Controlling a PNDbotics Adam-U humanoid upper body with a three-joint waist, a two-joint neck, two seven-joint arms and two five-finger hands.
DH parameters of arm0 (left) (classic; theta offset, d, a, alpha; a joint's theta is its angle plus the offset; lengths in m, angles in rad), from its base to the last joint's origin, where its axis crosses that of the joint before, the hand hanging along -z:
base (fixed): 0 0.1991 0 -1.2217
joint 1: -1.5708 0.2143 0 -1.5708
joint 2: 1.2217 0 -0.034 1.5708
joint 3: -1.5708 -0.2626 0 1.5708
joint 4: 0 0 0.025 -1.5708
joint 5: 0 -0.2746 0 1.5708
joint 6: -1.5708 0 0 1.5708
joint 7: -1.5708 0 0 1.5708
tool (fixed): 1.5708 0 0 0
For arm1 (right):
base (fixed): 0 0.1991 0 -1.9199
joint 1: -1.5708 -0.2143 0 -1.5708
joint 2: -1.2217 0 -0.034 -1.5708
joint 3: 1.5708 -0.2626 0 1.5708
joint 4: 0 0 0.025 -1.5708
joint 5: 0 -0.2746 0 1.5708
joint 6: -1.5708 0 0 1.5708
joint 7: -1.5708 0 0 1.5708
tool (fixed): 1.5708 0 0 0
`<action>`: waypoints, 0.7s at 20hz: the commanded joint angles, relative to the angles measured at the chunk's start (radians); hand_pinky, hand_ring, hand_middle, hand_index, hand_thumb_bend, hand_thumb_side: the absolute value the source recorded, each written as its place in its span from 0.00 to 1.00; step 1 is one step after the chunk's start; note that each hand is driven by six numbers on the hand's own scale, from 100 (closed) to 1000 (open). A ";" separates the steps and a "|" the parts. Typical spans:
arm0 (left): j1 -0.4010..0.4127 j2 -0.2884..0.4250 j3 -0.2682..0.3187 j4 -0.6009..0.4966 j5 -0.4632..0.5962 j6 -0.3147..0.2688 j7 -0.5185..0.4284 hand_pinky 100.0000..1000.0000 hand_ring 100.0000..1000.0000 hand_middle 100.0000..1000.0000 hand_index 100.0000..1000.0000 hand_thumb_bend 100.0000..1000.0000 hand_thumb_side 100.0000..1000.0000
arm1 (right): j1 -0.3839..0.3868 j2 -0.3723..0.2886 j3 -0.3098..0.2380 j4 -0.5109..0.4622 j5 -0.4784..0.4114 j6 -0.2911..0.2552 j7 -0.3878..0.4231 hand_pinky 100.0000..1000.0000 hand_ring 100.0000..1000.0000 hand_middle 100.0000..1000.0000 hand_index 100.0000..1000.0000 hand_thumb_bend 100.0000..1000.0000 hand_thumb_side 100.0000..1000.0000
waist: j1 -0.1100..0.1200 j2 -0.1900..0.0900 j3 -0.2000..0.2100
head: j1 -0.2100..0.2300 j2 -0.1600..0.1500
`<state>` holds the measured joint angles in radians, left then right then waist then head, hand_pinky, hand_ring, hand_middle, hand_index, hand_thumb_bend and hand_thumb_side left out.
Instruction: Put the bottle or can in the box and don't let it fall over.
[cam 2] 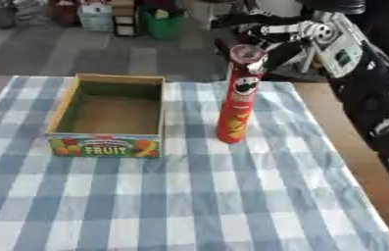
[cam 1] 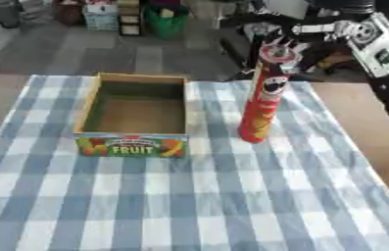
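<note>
Right hand (cam 2: 262,46): black, entering from the upper right on a black and silver arm (cam 2: 352,59); fingers curl round the top of the tall red cylindrical crisp can (cam 1: 264,98), near its lid. Whether the thumb also touches cannot be told.

Left hand: not seen in either view.

Can: its base rests on the blue and white checked tablecloth (cam 1: 189,196); it leans slightly, top toward the right. It stands to the right of the open cardboard box with the "FRUIT" label on its front wall (cam 1: 132,145), apart from it, with a strip of cloth between.

Box: empty, open-topped, near the cloth's far edge.

Open room: wide bare cloth in front of both items; brown wooden tabletop (cam 1: 377,142) shows along the right side.
</note>
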<state>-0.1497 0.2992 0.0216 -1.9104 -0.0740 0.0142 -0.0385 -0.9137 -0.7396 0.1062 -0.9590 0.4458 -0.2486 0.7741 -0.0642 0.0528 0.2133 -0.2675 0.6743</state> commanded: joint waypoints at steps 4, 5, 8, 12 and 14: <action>-0.012 0.005 0.004 -0.013 0.002 -0.001 -0.004 0.65 0.48 0.47 0.66 0.24 0.41 | -0.024 -0.019 -0.004 -0.003 0.031 -0.003 0.001 0.82 0.86 0.91 0.96 0.26 0.37 | 0.003 -0.007 0.005 | -0.007 -0.005; -0.012 0.005 0.004 -0.013 0.002 -0.001 -0.004 0.65 0.48 0.47 0.66 0.24 0.41 | -0.024 -0.019 -0.004 -0.003 0.035 -0.003 0.000 0.81 0.85 0.91 0.95 0.25 0.37 | 0.003 -0.007 0.006 | -0.008 -0.005; -0.013 0.005 0.004 -0.013 0.003 -0.002 -0.005 0.65 0.48 0.47 0.66 0.24 0.41 | -0.024 -0.018 -0.004 -0.002 0.048 -0.003 -0.003 0.78 0.82 0.89 0.95 0.25 0.36 | 0.002 -0.006 0.008 | -0.010 -0.006; -0.014 0.005 0.005 -0.013 0.003 -0.002 -0.005 0.65 0.48 0.47 0.66 0.24 0.41 | -0.024 -0.017 -0.004 -0.003 0.065 0.000 -0.011 0.73 0.76 0.84 0.94 0.23 0.33 | 0.001 -0.006 0.012 | -0.012 -0.009; -0.014 0.004 0.005 -0.013 0.003 -0.002 -0.006 0.65 0.48 0.47 0.66 0.24 0.41 | -0.024 -0.017 -0.004 -0.004 0.075 0.002 -0.019 0.70 0.73 0.82 0.94 0.21 0.32 | 0.001 -0.005 0.013 | -0.012 -0.009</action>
<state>-0.1499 0.2991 0.0218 -1.9105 -0.0717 0.0136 -0.0400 -0.9142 -0.7343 0.1062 -0.9557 0.5109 -0.2475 0.7625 -0.0665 0.0535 0.2257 -0.2757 0.6742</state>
